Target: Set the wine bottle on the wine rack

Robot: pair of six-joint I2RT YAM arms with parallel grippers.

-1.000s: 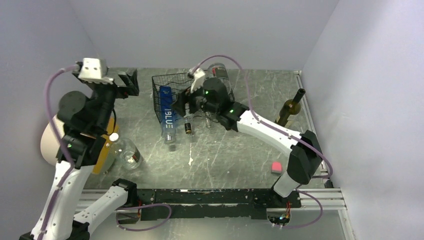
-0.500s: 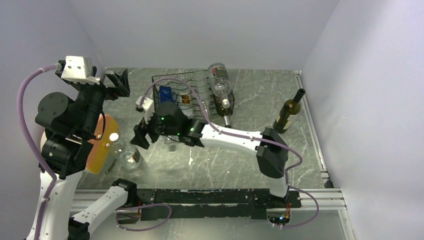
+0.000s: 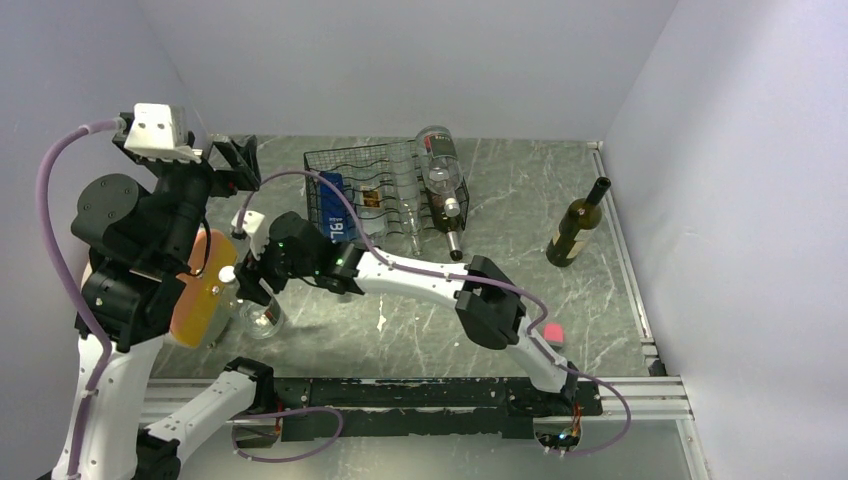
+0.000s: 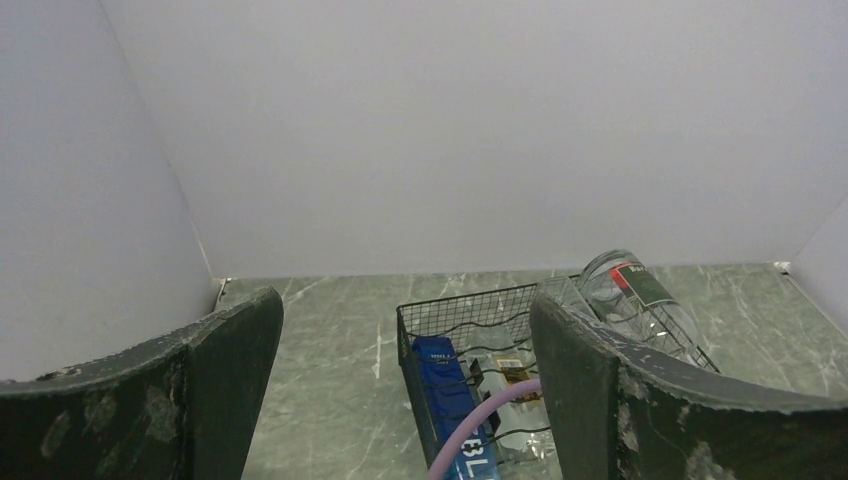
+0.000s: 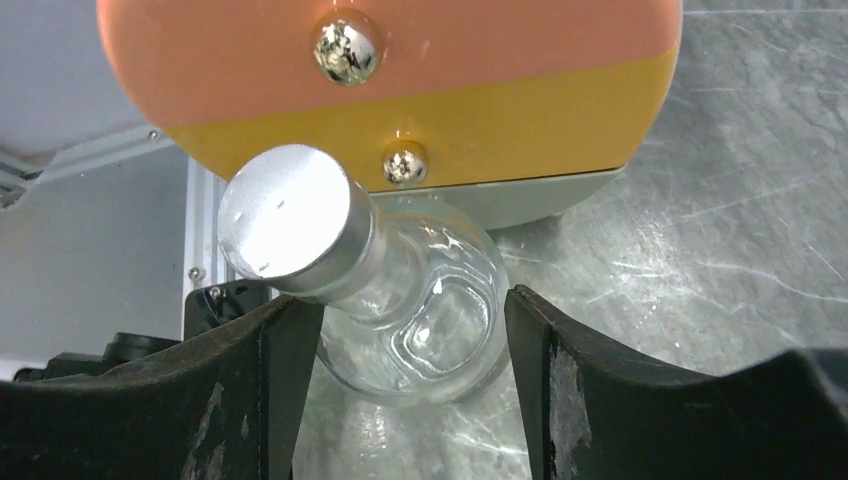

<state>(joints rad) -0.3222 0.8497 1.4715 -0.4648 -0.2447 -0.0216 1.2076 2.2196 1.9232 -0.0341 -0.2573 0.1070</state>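
The black wire wine rack (image 3: 385, 190) stands at the back middle and holds a blue bottle (image 3: 335, 215) and clear bottles; it also shows in the left wrist view (image 4: 470, 310). A clear glass bottle (image 3: 258, 312) with a pale cap stands at the front left. My right gripper (image 3: 252, 285) is open, and its jaws stand on either side of this bottle (image 5: 420, 320) just below the silver cap (image 5: 295, 220), with gaps showing. A dark green wine bottle (image 3: 575, 230) stands upright at the right. My left gripper (image 3: 238, 165) is open and empty, raised at the back left.
An orange and yellow object with silver knobs is right behind the clear bottle. A large clear bottle with a red and black label (image 3: 440, 165) lies on the rack's right end. A small pink block (image 3: 552, 333) lies front right. Walls close in on three sides.
My right arm has swung from the rack across to the front left and now straddles the clear bottle. The left arm has risen a little.
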